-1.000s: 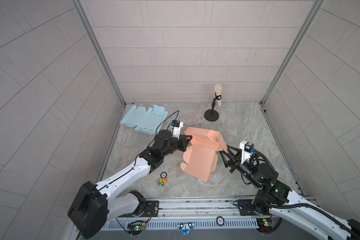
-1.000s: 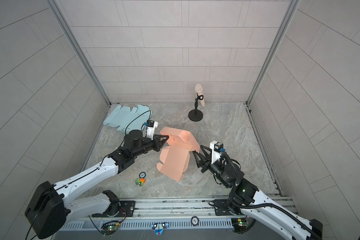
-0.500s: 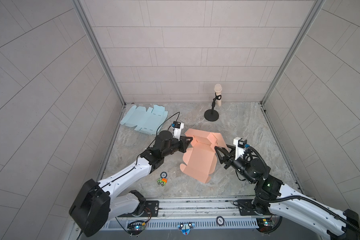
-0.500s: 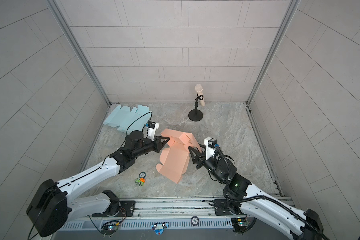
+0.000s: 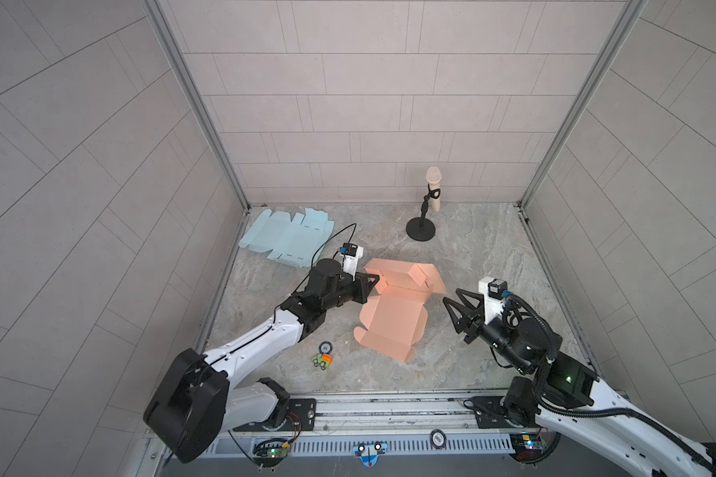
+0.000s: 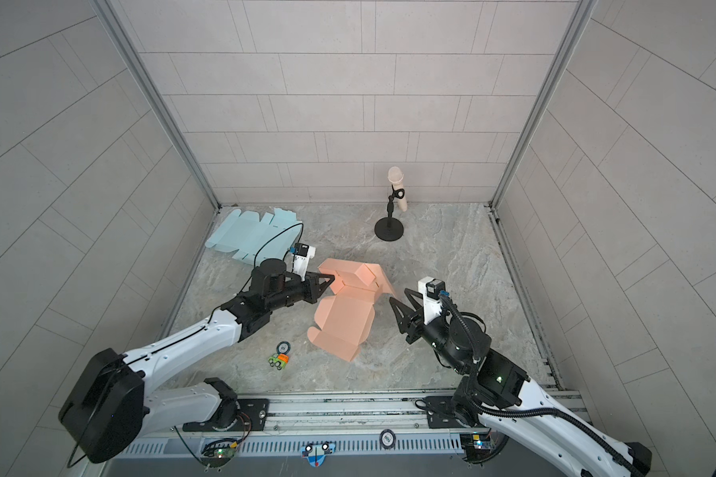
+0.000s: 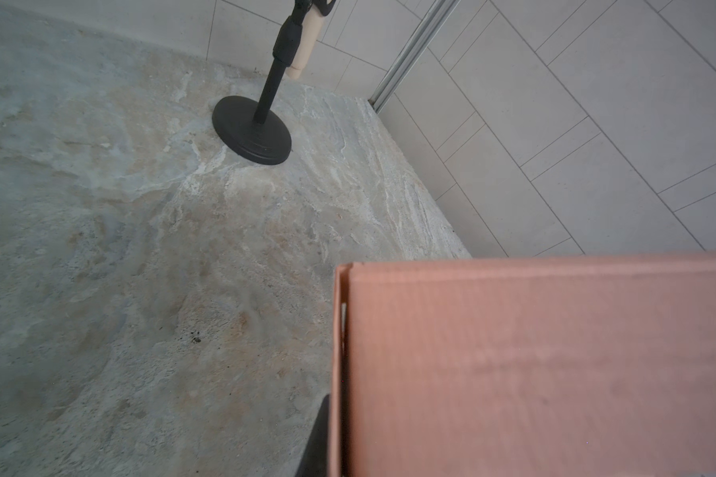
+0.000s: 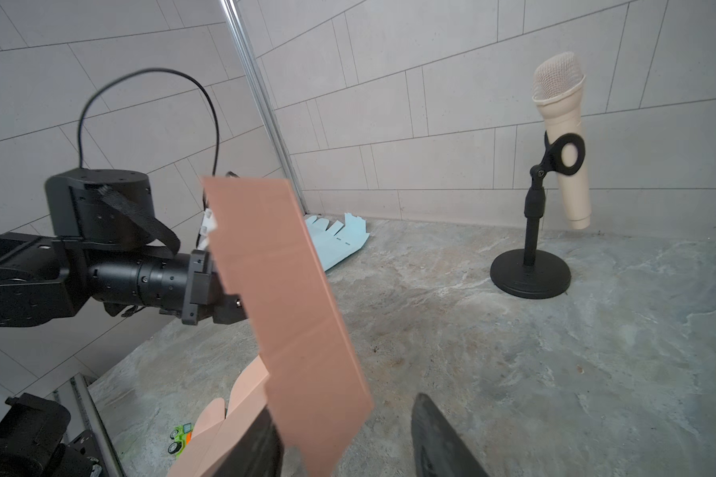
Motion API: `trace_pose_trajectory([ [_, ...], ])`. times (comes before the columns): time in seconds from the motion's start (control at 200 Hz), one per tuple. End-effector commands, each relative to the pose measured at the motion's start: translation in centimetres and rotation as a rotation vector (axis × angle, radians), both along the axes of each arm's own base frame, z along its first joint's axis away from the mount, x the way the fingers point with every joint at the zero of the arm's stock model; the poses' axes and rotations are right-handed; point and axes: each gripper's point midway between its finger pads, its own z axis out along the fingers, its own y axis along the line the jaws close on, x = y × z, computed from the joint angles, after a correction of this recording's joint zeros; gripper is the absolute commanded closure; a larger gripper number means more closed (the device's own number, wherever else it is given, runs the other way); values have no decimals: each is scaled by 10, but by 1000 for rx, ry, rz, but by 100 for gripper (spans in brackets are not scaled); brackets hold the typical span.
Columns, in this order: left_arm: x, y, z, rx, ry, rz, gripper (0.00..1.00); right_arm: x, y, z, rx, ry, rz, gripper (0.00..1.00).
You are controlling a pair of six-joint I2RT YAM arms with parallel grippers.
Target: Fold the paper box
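Two grippers at work | left gripper (image 5: pixel 371 283): jaws clamped on raised left edge of peach paper box (image 5: pixel 391 320) | right gripper (image 5: pixel 451 314): jaws apart, just beside right flap | box partly folded, on middle of table (image 5: pixel 476 256)

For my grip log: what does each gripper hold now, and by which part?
Left gripper: shut on the pink paper box, at its raised left edge. Right gripper: open, holding nothing.
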Motion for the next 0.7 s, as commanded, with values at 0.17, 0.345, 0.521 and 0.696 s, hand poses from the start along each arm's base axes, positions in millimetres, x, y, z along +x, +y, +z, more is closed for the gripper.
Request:
trace_pose_trajectory([
  [0.17,-3,-1,-6,69,-30,-53,92,-4,-12,-6,-172,25,-15,46],
  [0.345,-7,-9,-12,78,-16,-93,91,6,9,-17,-189,75,30,47],
  [0.521,-13,-15,-15,94,-17,-123,90,5,27,-16,-166,81,97,48],
  [0.696,-16,-19,-19,106,-12,-134,90,8,36,-25,-181,110,121,52],
])
